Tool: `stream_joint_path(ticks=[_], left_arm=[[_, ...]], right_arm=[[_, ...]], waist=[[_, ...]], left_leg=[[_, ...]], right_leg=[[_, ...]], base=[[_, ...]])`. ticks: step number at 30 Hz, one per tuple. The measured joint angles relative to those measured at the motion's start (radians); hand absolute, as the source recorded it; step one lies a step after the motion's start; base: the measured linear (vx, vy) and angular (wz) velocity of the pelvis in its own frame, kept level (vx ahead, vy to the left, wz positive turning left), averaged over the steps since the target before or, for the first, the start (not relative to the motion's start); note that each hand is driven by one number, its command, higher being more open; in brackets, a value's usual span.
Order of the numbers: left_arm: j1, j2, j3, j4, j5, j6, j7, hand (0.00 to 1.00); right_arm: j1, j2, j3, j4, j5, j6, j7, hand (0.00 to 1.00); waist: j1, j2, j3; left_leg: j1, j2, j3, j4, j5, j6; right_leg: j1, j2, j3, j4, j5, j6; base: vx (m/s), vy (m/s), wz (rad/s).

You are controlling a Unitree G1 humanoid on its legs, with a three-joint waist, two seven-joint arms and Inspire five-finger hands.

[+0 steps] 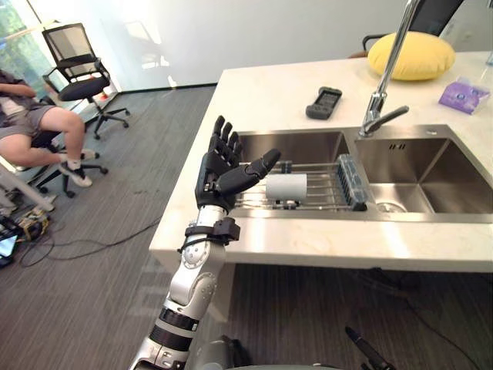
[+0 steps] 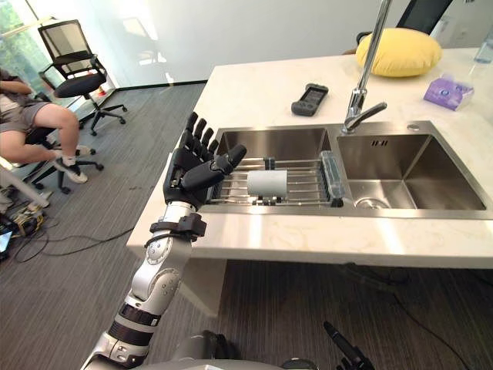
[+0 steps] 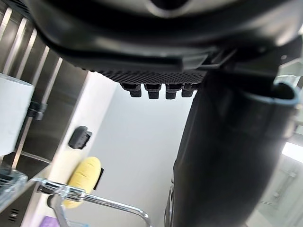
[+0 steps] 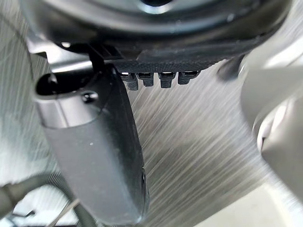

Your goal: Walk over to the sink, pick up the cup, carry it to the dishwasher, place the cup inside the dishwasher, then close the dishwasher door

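A white cup [image 1: 286, 186] lies on its side on a wire rack [image 1: 323, 196] across the left basin of the steel sink [image 1: 304, 145]. My left hand [image 1: 219, 169] is raised over the sink's left edge, open, with fingers straight and the thumb pointing at the cup, a short gap away from it. The left wrist view shows the cup [image 3: 12, 113] at its left edge, off to the side of the straight fingers [image 3: 156, 90]. My right hand [image 4: 94, 156] hangs low over the grey floor, open and holding nothing; its fingertips [image 1: 366, 351] show under the counter's front edge.
A tall faucet [image 1: 385, 85] stands between the two basins. On the counter [image 1: 269, 92] lie a black remote [image 1: 323, 102], a yellow cushion [image 1: 410, 55] and a purple packet [image 1: 464, 95]. A person [image 1: 38, 127] sits at far left beside an office chair [image 1: 77, 65].
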Motion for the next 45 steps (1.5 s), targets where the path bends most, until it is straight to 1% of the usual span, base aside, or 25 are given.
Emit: stream_joint_path(ticks=[1,2,4,6,7,8,9,10,12,14,15,16,17,18,19,20,22,23,26,29,36,39,42,44,45], left_arm=[[0.000,0.008,0.001,-0.002,-0.001,0.000,0.001,1.00],[0.003,0.016,0.001,-0.001,-0.001,0.003,0.004,1.00],[0.005,0.018,0.001,-0.001,-0.001,0.007,0.005,1.00],[0.006,0.019,0.001,-0.001,0.000,0.013,0.005,1.00],[0.005,0.016,0.000,-0.001,0.002,0.022,0.005,1.00],[0.006,0.014,-0.001,0.001,0.002,0.033,0.004,1.00],[0.006,0.013,-0.001,0.006,0.002,0.033,0.004,1.00],[0.006,0.018,0.004,0.019,0.002,0.033,0.004,1.00],[0.006,0.035,0.004,0.046,0.001,0.034,0.003,1.00],[0.008,0.053,0.003,0.084,0.001,0.033,0.000,1.00],[0.010,0.065,0.001,0.111,-0.003,0.033,-0.012,1.00],[0.013,0.076,0.003,0.125,-0.013,0.033,-0.027,1.00],[0.017,0.094,0.004,0.129,-0.026,0.034,-0.039,1.00],[0.050,0.089,0.026,0.132,-0.042,0.035,-0.070,1.00],[0.061,0.082,0.033,0.131,-0.042,0.036,-0.092,1.00],[0.061,0.076,0.032,0.131,-0.042,0.043,-0.113,1.00],[0.061,0.064,0.026,0.120,-0.039,0.067,-0.167,1.00],[0.062,0.063,0.012,0.099,-0.030,0.077,-0.196,1.00],[0.062,0.068,-0.019,0.015,0.057,0.078,-0.265,1.00],[0.061,0.104,-0.060,-0.059,0.167,0.072,-0.352,1.00],[0.048,0.199,-0.120,-0.069,0.237,0.071,-0.503,1.00],[0.026,0.238,-0.178,-0.070,0.279,0.098,-0.557,1.00],[0.012,0.273,-0.204,-0.070,0.345,0.131,-0.574,1.00],[0.012,0.295,-0.205,-0.067,0.376,0.131,-0.569,1.00],[0.012,0.324,-0.205,-0.064,0.405,0.130,-0.552,1.00]], right_arm=[[-0.011,0.024,-0.020,0.018,0.000,0.015,-0.001,1.00],[-0.016,0.040,-0.031,0.037,0.000,0.031,-0.001,1.00],[-0.011,0.052,-0.062,0.052,-0.011,0.034,-0.010,1.00],[-0.002,0.051,-0.083,0.056,-0.012,0.039,-0.017,1.00],[0.009,0.049,-0.089,0.054,-0.012,0.037,-0.018,1.00],[0.025,0.048,-0.095,0.057,-0.012,0.038,-0.021,1.00],[0.034,0.049,-0.096,0.063,-0.012,0.039,-0.021,1.00],[0.040,0.050,-0.095,0.076,-0.012,0.039,-0.021,1.00],[0.051,0.057,-0.100,0.083,-0.011,0.040,-0.025,1.00],[0.053,0.060,-0.118,0.081,-0.010,0.042,-0.027,1.00],[0.054,0.060,-0.117,0.077,-0.011,0.045,-0.028,1.00],[0.056,0.065,-0.116,0.076,-0.011,0.048,-0.027,1.00],[0.058,0.079,-0.116,0.076,-0.011,0.049,-0.027,1.00],[0.051,0.073,-0.119,0.080,-0.014,0.055,-0.019,1.00],[0.044,0.066,-0.124,0.080,-0.016,0.057,-0.013,1.00],[0.036,0.055,-0.124,0.079,-0.016,0.061,-0.008,1.00],[0.023,0.034,-0.124,0.091,-0.014,0.070,-0.012,1.00],[0.022,0.026,-0.123,0.092,-0.010,0.074,-0.017,1.00],[0.019,0.007,-0.116,0.094,0.017,0.069,-0.028,1.00],[0.022,0.003,-0.093,0.109,0.032,0.092,-0.059,1.00],[0.021,0.025,-0.054,0.143,0.032,0.117,-0.047,1.00],[0.021,0.018,-0.041,0.141,0.032,0.117,-0.043,1.00],[0.020,0.010,-0.013,0.136,0.032,0.115,-0.041,1.00],[0.022,0.009,-0.008,0.130,0.032,0.115,-0.041,1.00],[0.024,0.004,-0.007,0.130,0.039,0.115,-0.043,1.00]], waist=[[0.002,-0.023,0.003],[0.002,-0.028,0.005],[0.003,-0.029,0.005],[0.001,-0.030,0.006],[-0.003,-0.030,0.006],[-0.007,-0.024,0.004],[-0.010,-0.023,0.003],[-0.008,-0.023,0.001],[-0.006,-0.018,0.001],[-0.010,-0.018,-0.002],[-0.011,-0.022,-0.007],[-0.010,-0.037,-0.016],[-0.002,-0.067,-0.031],[-0.002,-0.048,-0.059],[-0.001,-0.027,-0.069],[-0.002,-0.010,-0.073],[-0.003,0.006,-0.078],[-0.003,0.008,-0.078],[-0.009,0.012,-0.081],[-0.011,0.010,-0.080],[-0.015,0.007,-0.077],[-0.017,0.003,-0.074],[-0.037,0.004,-0.070],[-0.043,0.003,-0.069],[-0.044,0.004,-0.067]], left_leg=[[0.018,-0.030,0.005,-0.048,0.011,0.006],[0.024,-0.043,0.002,-0.059,0.006,0.009],[0.038,-0.055,-0.007,-0.069,-0.014,0.011],[0.070,-0.062,-0.017,-0.083,-0.034,0.006],[0.099,-0.070,-0.031,-0.107,-0.035,0.006],[0.125,-0.069,-0.056,-0.131,-0.035,0.008],[0.137,-0.068,-0.070,-0.142,-0.035,0.007],[0.157,-0.064,-0.084,-0.161,-0.035,0.002],[0.172,-0.052,-0.115,-0.174,-0.040,-0.012],[0.180,-0.033,-0.144,-0.172,-0.048,-0.034],[0.180,-0.016,-0.163,-0.164,-0.052,-0.049],[0.180,-0.014,-0.174,-0.155,-0.058,-0.066],[0.179,-0.019,-0.178,-0.152,-0.065,-0.083],[0.178,0.007,-0.184,-0.157,-0.068,-0.114],[0.174,0.030,-0.184,-0.171,-0.063,-0.128],[0.174,0.050,-0.185,-0.188,-0.055,-0.141],[0.211,0.081,-0.184,-0.238,-0.038,-0.165],[0.240,0.093,-0.181,-0.259,-0.033,-0.170],[0.252,0.091,-0.169,-0.276,-0.032,-0.170],[0.253,0.075,-0.165,-0.291,-0.032,-0.169],[0.253,0.049,-0.160,-0.309,-0.020,-0.150],[0.258,0.048,-0.135,-0.310,-0.018,-0.148],[0.261,0.045,-0.125,-0.319,-0.010,-0.147],[0.267,0.044,-0.125,-0.335,0.000,-0.147],[0.272,0.043,-0.127,-0.349,0.007,-0.149]], right_leg=[[-0.003,-0.019,-0.002,0.002,0.001,0.002],[-0.004,-0.029,-0.008,0.012,0.006,0.010],[-0.009,-0.042,-0.012,0.059,0.015,0.023],[-0.047,-0.068,-0.012,0.192,0.027,0.038],[-0.084,-0.088,-0.008,0.308,0.059,0.033],[-0.122,-0.105,-0.005,0.409,0.080,0.014],[-0.132,-0.106,-0.006,0.427,0.058,-0.001],[-0.157,-0.115,-0.013,0.423,0.009,-0.017],[-0.203,-0.127,-0.002,0.366,-0.008,-0.023],[-0.250,-0.122,0.063,0.290,0.000,-0.009],[-0.268,-0.107,0.102,0.211,0.034,0.007],[-0.270,-0.105,0.110,0.127,0.112,0.006],[-0.281,-0.109,0.115,0.060,0.236,0.020],[-0.254,-0.079,0.101,0.005,0.205,0.070],[-0.244,-0.053,0.096,-0.040,0.206,0.068],[-0.236,-0.027,0.090,-0.070,0.217,0.053],[-0.203,0.013,0.084,-0.119,0.226,0.039],[-0.179,0.029,0.084,-0.138,0.228,0.034],[-0.176,0.034,0.097,-0.158,0.230,0.032],[-0.176,0.025,0.100,-0.184,0.247,0.036],[-0.165,0.006,0.106,-0.242,0.292,0.047],[-0.161,0.008,0.126,-0.269,0.314,0.047],[-0.158,0.009,0.136,-0.290,0.334,0.046],[-0.155,0.010,0.133,-0.297,0.339,0.046],[-0.152,0.011,0.129,-0.305,0.343,0.046]], base=[[0.19,0.022,0.11],[0.14,0.009,0.15],[0.15,0.036,0.17],[0.16,0.055,0.16],[0.17,0.049,0.33],[0.18,0.033,0.42],[0.19,-0.003,0.45],[0.19,-0.038,0.42],[0.20,-0.092,0.44],[0.16,-0.145,0.46],[0.13,-0.209,0.42],[0.22,-0.356,0.39],[0.26,-0.440,0.21],[0.29,-0.422,0.01],[0.28,-0.376,-0.07],[0.21,-0.248,-0.10],[0.15,-0.166,-0.11],[0.15,-0.147,-0.17],[0.10,-0.064,-0.18],[0.01,0.029,-0.04],[-0.07,0.034,-0.03],[-0.10,0.006,-0.20],[-0.07,-0.007,-0.13],[-0.04,-0.020,0.00],[-0.02,-0.024,0.06]])
